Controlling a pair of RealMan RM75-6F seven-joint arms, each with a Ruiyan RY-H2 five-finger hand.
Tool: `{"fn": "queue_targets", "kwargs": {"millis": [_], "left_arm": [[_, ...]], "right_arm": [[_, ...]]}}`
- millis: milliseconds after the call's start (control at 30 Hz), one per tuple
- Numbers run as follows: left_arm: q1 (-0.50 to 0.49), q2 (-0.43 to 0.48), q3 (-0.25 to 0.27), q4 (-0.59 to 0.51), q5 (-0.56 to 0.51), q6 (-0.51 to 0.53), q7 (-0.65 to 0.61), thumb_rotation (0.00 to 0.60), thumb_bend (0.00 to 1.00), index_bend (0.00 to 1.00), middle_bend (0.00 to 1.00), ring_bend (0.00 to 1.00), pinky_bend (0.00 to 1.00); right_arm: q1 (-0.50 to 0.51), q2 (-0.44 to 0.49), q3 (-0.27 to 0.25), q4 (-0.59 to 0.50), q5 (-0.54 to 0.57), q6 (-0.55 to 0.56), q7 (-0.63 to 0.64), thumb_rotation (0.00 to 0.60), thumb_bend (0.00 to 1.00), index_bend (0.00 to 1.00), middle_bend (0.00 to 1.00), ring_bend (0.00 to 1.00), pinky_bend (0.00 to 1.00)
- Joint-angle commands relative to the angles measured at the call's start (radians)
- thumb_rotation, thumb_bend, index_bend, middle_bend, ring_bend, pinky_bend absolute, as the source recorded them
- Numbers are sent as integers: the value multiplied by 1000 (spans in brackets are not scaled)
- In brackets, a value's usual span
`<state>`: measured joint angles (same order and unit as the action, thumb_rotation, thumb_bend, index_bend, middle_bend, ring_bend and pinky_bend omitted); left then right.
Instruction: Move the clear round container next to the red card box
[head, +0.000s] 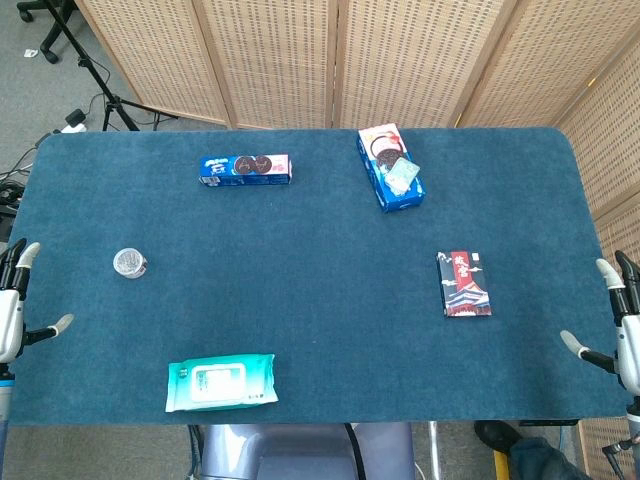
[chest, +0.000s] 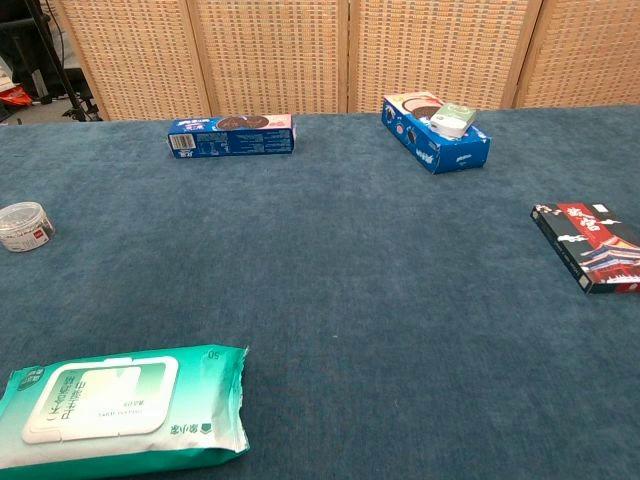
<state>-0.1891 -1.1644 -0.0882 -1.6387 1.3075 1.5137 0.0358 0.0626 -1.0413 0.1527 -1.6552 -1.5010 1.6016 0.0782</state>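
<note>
Blue-clothed table (head: 320, 300), head view: my left hand (head: 14, 300) and right hand (head: 615, 330) flank it, fingers spread, holding nothing, clear round container (head: 130, 263) left, red card box (head: 463, 284) right, well apart; chest view: container (chest: 24, 226) far-left, box (chest: 595, 246) right.

Dark teal-blue table cover (head: 320, 290). Clear container (head: 130, 263), white lid with red label. Card box (head: 463, 284): red, black and white print. Two blue cookie boxes, back left (head: 246, 169) and back right (head: 389, 166) of centre. Green-and-white wipes pack (head: 220, 383), near left. Tan woven screens (head: 400, 60).
</note>
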Motion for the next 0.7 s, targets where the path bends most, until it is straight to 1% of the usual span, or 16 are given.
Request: {"fn": "queue_targets", "kwargs": {"millis": [33, 233, 333, 400, 500, 567, 600, 700], "left_arm": [[3, 1, -2, -3, 3, 1, 4, 600, 0, 0, 0, 0, 0], [7, 3, -7, -3, 0, -7, 9, 600, 0, 0, 0, 0, 0], [-13, 6, -19, 12, -18, -49, 13, 600, 0, 0, 0, 0, 0], [-47, 3, -32, 39, -46, -125, 2, 600, 0, 0, 0, 0, 0], [-115, -3, -50, 101, -110, -291, -32, 600, 0, 0, 0, 0, 0], [-163, -9, -60, 152, -148, -403, -53, 600, 0, 0, 0, 0, 0], [-196, -19, -66, 195, -166, -473, -61, 600, 0, 0, 0, 0, 0], [-254, -50, -71, 281, -177, -593, -92, 600, 0, 0, 0, 0, 0]], "right_arm": [[1, 0, 0, -1, 0, -2, 0, 600, 0, 0, 0, 0, 0], [1, 0, -2, -2, 1, -4, 0, 600, 0, 0, 0, 0, 0], [0, 0, -2, -6, 0, -2, 2, 600, 0, 0, 0, 0, 0], [0, 0, -2, -7, 0, -2, 1, 600, 0, 0, 0, 0, 0], [3, -2, -2, -7, 4, -9, -3, 600, 0, 0, 0, 0, 0], [5, -4, -1, -7, 9, -14, -8, 600, 0, 0, 0, 0, 0], [7, -5, 0, -8, 12, -18, -12, 600, 0, 0, 0, 0, 0], [10, -7, 2, -7, 20, -26, -19, 600, 0, 0, 0, 0, 0]]}}
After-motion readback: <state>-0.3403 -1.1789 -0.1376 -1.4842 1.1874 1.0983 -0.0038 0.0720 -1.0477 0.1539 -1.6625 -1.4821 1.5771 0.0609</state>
